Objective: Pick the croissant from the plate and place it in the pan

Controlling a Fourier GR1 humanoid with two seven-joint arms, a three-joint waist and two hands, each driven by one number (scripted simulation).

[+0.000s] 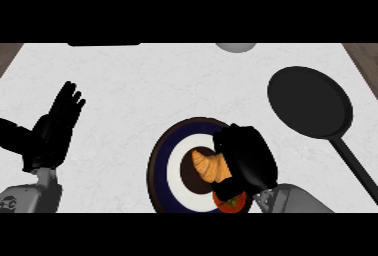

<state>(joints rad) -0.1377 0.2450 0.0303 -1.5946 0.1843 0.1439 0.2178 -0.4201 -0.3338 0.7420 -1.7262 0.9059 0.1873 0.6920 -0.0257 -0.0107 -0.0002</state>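
Right hand [247,160] is down over the plate [164,150], fingers [230,187] curled in around the right side of the croissant [210,166] — from above it reads as a grasp closing on the pastry, though the hand hides the contact itself. The croissant sits at the plate's centre, touching the left edge of the palm, its orange body running slantwise from upper left to lower right. So the pastry lies just left of the fingers, tucked under them — no reach left to make.

Out from there: the plate is dark-rimmed with a white ring and a dark middle, and a small red item [230,202] with a bit of green lies at its lower right edge, partly under the wrist. It is a tomato.

The pan [308,101], black and with nothing in it, lies up and to the right of the plate, handle trailing toward the lower right. The right hand is clearly the nearer one.

Left hand [55,129] rests at the left of the desk [148,85], fingers straight, holding nothing.
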